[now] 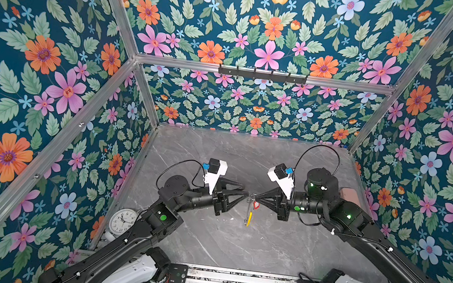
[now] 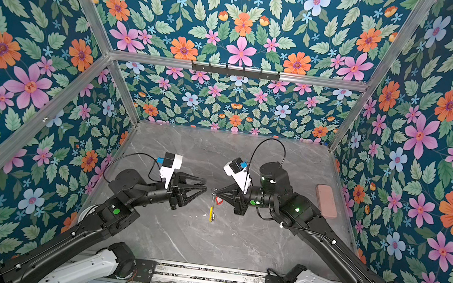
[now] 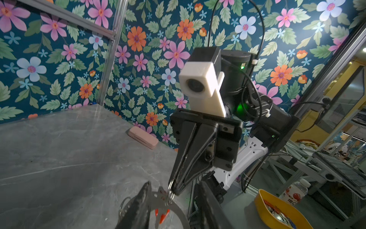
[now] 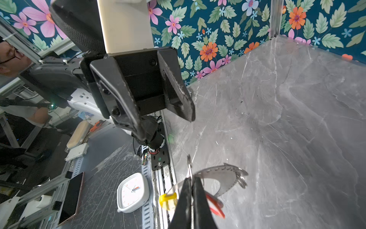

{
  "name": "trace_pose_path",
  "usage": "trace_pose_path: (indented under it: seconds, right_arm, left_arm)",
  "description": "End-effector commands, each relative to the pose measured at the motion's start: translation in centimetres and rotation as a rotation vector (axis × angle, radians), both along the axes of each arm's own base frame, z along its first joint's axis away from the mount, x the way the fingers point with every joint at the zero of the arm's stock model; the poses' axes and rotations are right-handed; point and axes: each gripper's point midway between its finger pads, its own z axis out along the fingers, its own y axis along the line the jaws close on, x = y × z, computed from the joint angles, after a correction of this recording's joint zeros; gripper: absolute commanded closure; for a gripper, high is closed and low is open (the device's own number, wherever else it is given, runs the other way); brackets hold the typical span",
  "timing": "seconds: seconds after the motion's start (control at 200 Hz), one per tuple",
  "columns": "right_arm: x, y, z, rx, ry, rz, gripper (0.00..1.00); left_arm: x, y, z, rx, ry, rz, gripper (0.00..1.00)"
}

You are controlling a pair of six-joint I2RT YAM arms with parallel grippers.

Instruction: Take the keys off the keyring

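The grey marbled bench (image 1: pixel 235 247) fills the floor of the flowered booth, and the two grippers meet tip to tip above its middle. The right gripper (image 1: pixel 257 200) is clamped tight on the top of the keyring (image 1: pixel 250 212). The ring hangs clear of the bench, edge-on in both top views, with its yellow section at the hanging end. The left gripper (image 1: pixel 245 190) has its jaws partway apart with nothing between them. Its lower tip is just beside the ring; whether it touches I cannot tell.

A shut pink case (image 1: pixel 349 195) lies against the right edge, its contents hidden. A round white clock (image 1: pixel 122 220) sits at the left edge near the front corner, with dark numerals round its dial and no maker's name legible. A square white clock (image 4: pixel 132 193) lies off the bench, beyond its front edge.

In the left wrist view a yellow bowl (image 3: pixel 261 208) off the bench holds colourful bits too blurred to name. The bottle (image 3: pixel 295 193) beside it has a red-and-white label whose writing is unreadable. The key with a red tag (image 4: pixel 214 204) hangs on the keyring beside the right gripper's fingers.
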Motion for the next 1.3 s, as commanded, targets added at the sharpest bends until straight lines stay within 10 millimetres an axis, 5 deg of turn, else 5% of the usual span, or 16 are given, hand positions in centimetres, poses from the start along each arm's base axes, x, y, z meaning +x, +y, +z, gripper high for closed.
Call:
trace_pose_path:
  seconds: [0.0,1.295]
  right_arm:
    - [0.0,-0.1,-0.3,-0.042,-0.031,-0.012,1.0]
    - [0.2,1.0,1.9,0.022,-0.072,-0.031,1.0]
  left_arm:
    - [-0.6,-0.6,-0.8,0.055,-0.003,-0.058,0.59]
    - [-2.1,-1.7,-0.6,0.021,-0.021,-0.214,1.0]
